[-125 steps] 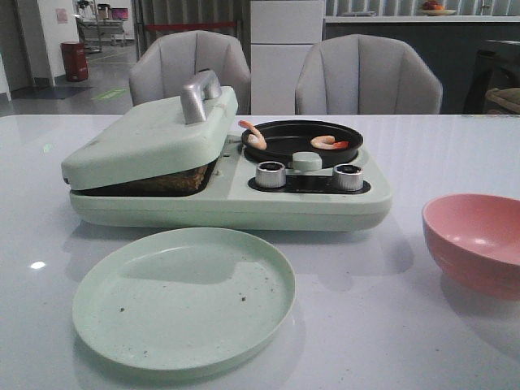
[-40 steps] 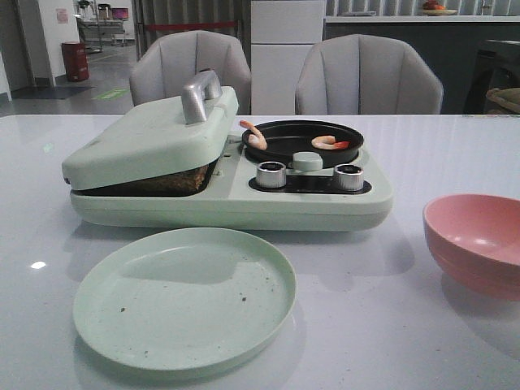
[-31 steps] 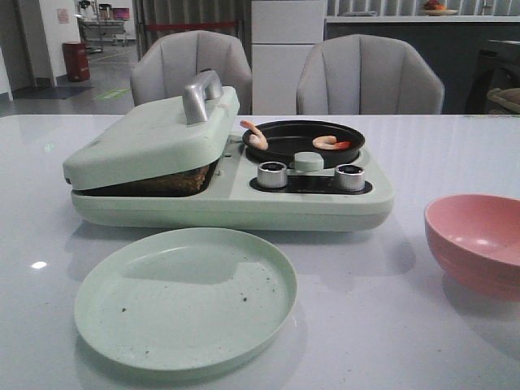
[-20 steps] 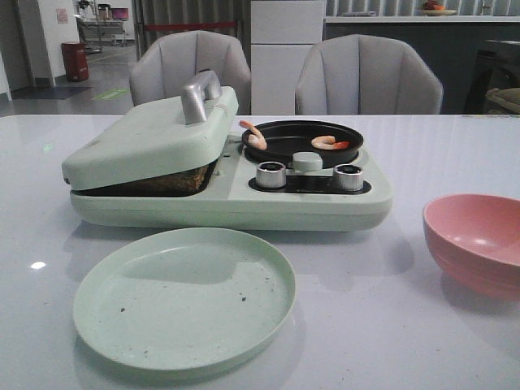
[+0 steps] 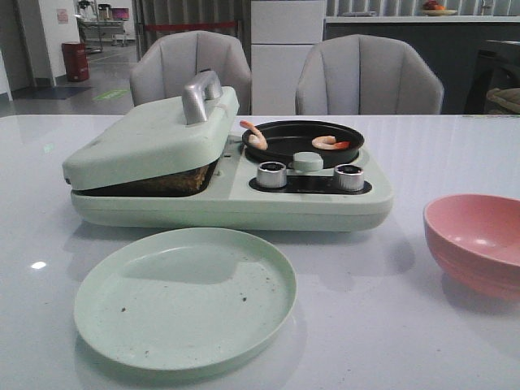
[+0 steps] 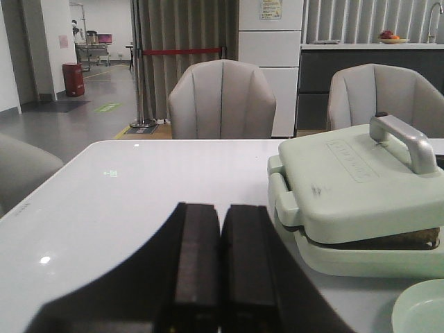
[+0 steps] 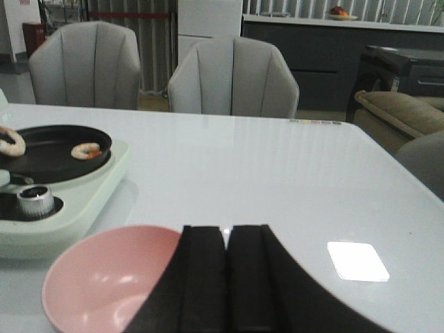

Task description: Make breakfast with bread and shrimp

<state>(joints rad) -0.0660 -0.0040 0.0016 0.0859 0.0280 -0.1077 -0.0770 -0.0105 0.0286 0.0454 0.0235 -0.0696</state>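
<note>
While both arms sit low over table (image 5: 455, 146), you see L gripper (image 6: 220, 277) and R gripper (image 7: 227, 277) pressed closed, empty. Bread (image 5: 175, 180) under press lid (image 5: 154, 134); shrimp (image 5: 329, 142) in black pan (image 5: 302, 140). Plate (image 5: 185, 296), pink bowl (image 5: 475, 240) nearer you; chairs (image 5: 367, 75) behind.

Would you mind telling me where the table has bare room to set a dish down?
Bare table lies between the green plate and pink bowl, and left of the breakfast maker. The maker's middle stretch is crowded.
</note>
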